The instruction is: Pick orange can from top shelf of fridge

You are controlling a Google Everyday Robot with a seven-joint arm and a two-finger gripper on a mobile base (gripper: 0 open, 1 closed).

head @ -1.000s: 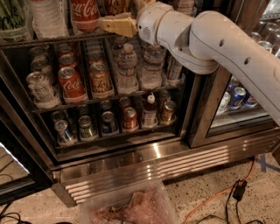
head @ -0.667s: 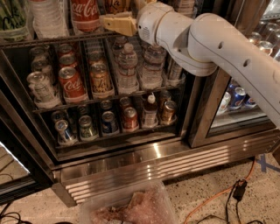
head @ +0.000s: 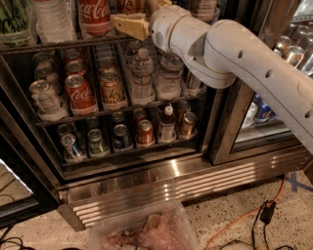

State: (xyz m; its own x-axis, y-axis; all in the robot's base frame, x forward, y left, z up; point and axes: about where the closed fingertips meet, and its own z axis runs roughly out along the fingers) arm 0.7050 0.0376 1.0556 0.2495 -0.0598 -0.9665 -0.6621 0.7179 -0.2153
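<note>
The gripper (head: 131, 23) is at 12 o'clock in the view, at the front edge of the top shelf (head: 63, 44) of the fridge (head: 146, 181). One tan jaw piece points toward 9 o'clock, lying just above the shelf's front rail. The orange can (head: 131, 6) stands on that shelf directly at the gripper's 12 o'clock, cut off by the upper edge of the view. Its lower part is met by the tan piece. Whether the jaws are apart or clamped on the can cannot be told.

The white arm (head: 244, 58) enters from 3 o'clock and rises diagonally toward 11 o'clock. Its rounded wrist housing sits in front of the shelf at the gripper's 3 o'clock.

A red Coca-Cola can (head: 95, 14) stands just beside the orange can, at its 9 o'clock. On the shelf below are another Coca-Cola can (head: 79, 93) and clear water bottles (head: 142, 73). On the floor at 6 o'clock lies a clear plastic tub (head: 142, 229), with an orange cable (head: 234, 225) at 5 o'clock.
</note>
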